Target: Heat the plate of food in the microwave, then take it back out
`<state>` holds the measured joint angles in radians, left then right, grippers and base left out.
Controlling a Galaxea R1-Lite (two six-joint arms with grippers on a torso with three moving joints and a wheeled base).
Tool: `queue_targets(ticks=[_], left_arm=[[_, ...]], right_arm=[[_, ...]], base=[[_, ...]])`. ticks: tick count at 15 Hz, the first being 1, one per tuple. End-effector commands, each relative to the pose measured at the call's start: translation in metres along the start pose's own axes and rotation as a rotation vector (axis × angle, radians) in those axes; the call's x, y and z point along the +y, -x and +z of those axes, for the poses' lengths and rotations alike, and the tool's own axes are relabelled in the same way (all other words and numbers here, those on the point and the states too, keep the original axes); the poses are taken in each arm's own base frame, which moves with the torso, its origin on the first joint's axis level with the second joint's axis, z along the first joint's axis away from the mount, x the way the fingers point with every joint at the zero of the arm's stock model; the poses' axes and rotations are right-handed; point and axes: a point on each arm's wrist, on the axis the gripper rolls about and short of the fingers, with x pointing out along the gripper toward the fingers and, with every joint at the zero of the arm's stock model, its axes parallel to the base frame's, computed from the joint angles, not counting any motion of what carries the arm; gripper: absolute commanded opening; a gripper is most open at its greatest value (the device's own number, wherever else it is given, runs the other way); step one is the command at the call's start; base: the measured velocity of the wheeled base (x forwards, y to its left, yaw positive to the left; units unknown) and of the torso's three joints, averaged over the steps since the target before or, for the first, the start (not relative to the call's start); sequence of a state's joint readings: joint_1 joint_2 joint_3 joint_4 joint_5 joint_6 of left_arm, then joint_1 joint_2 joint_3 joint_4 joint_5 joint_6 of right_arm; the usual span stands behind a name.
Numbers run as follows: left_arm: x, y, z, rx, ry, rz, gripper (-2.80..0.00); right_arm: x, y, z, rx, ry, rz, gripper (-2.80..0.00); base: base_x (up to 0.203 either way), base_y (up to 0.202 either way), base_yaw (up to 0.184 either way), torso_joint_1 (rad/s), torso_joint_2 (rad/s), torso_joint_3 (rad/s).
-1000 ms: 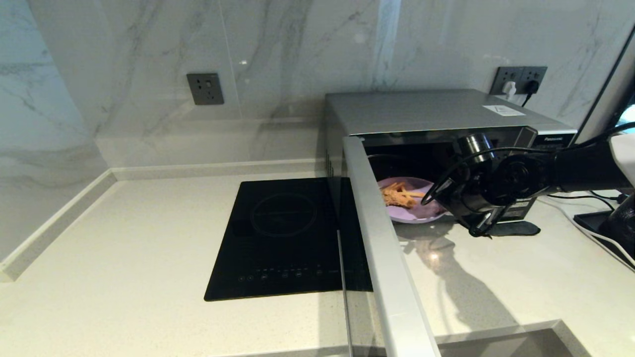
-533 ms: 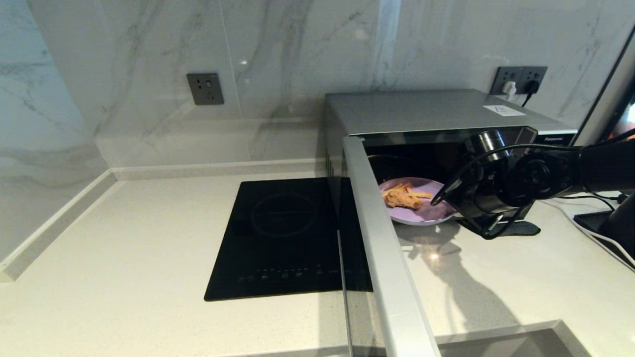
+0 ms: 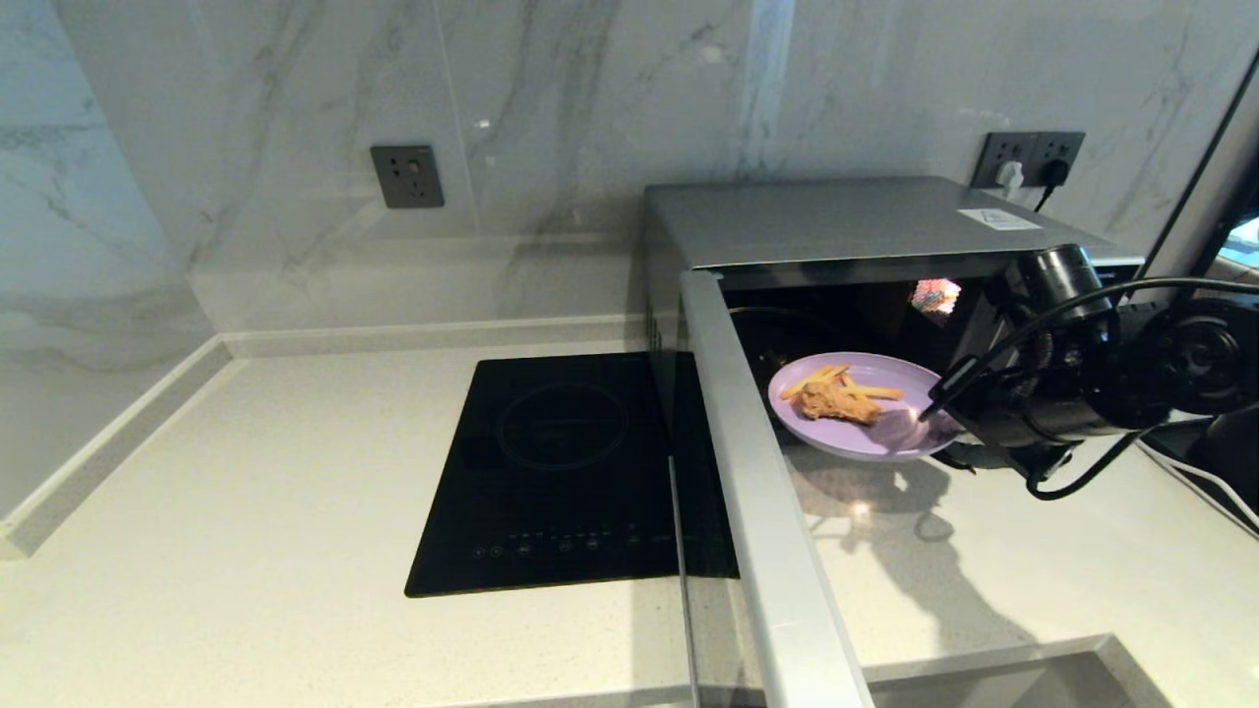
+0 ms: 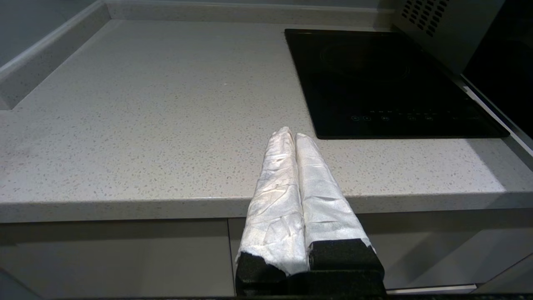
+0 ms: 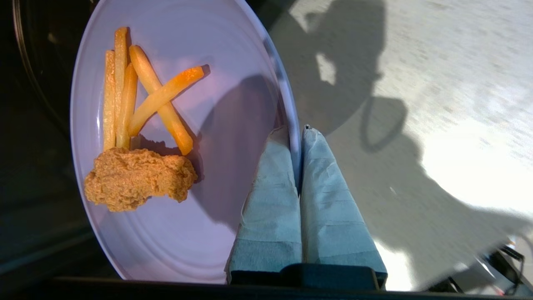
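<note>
Right gripper (image 5: 296,130), tape-wrapped fingers clamped on the rim of the small round pale-lavender plate of food (image 3: 890,428), at centre right of the head view. Plate held clear of the speckled pale stone counter (image 3: 295,472), just outside the open large silver-grey microwave (image 3: 836,221), beside its swung-out door (image 3: 757,492). Left gripper (image 4: 293,135) closed, empty, parked before the counter edge near the flat black glass hob (image 4: 387,79).

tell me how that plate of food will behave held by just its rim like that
The plate of food looks stiff: pinched at one edge by the right hand, it shows no sag. It probably tips easily, since the whole dish hangs off that single grip above the counter. The fries lie loose on a smooth surface, so a tilt would likely slide them.
</note>
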<state>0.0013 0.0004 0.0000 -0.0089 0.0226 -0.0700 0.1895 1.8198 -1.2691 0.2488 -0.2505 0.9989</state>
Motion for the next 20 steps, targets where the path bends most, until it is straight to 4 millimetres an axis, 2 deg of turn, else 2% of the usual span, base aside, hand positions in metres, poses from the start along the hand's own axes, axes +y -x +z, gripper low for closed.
queue_targets(ticks=[1, 5, 10, 12, 16, 20], left_arm=[[0.000, 0.000, 0.000, 0.001, 0.001, 0.001, -2.80], [0.000, 0.000, 0.000, 0.001, 0.001, 0.001, -2.80], [0.000, 0.000, 0.000, 0.001, 0.001, 0.001, -2.80], [0.000, 0.000, 0.000, 0.001, 0.001, 0.001, -2.80], [0.000, 0.000, 0.000, 0.001, 0.001, 0.001, -2.80], [0.000, 0.000, 0.000, 0.001, 0.001, 0.001, -2.80]], right_arm=[[-0.017, 0.040, 0.003, -0.028, -0.018, 0.029, -2.80], [-0.052, 0.072, -0.001, -0.071, -0.029, -0.038, -2.80], [-0.089, 0.082, 0.027, -0.147, -0.189, -0.168, -2.80], [-0.104, 0.080, 0.038, -0.180, -0.247, -0.221, -2.80], [-0.149, 0.069, 0.060, -0.248, -0.371, -0.364, -2.80], [-0.188, 0.039, 0.076, -0.307, -0.383, -0.443, -2.80]], base=[[0.000, 0.000, 0.000, 0.000, 0.00, 0.000], [0.000, 0.000, 0.000, 0.000, 0.00, 0.000], [0.000, 0.000, 0.000, 0.000, 0.00, 0.000], [0.000, 0.000, 0.000, 0.000, 0.00, 0.000], [0.000, 0.000, 0.000, 0.000, 0.00, 0.000], [0.000, 0.000, 0.000, 0.000, 0.00, 0.000]])
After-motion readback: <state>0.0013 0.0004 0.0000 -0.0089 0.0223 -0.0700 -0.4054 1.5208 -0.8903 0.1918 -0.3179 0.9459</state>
